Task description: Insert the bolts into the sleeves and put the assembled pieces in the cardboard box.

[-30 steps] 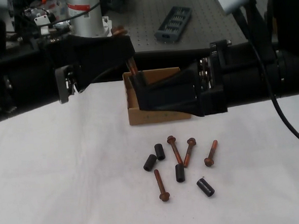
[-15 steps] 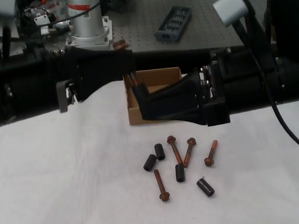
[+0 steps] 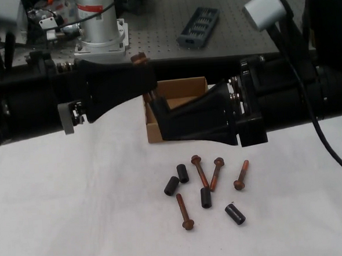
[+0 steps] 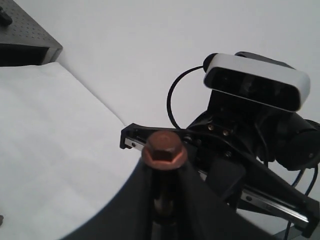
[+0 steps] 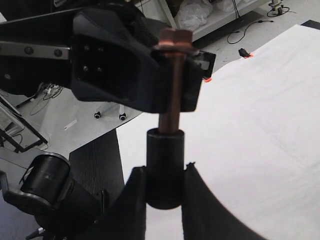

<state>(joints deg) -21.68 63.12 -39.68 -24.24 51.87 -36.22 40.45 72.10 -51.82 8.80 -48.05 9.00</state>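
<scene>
Left tool (image 4: 165,174) clamps the bolt (image 4: 165,150) under its head, mid-frame; right tool (image 5: 164,175) pinches the sleeve (image 5: 165,155); both light, rigid, likely slick, so grip firmly

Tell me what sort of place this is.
Most likely a robotics lab: a perforated optical table behind the white-covered bench, a wrist-mounted camera, and loose bolts and sleeves laid out.

Before you, a white sheet (image 3: 76,197) covers the near part of the bench. On it lie four rust-coloured bolts (image 3: 199,170) and four black sleeves (image 3: 171,186), loosely grouped, with the cardboard box (image 3: 153,132) behind them. Beyond the sheet, a grey perforated plate (image 3: 227,8) bears a dark ribbed block (image 3: 198,26) and a metal cylinder (image 3: 97,19).
</scene>
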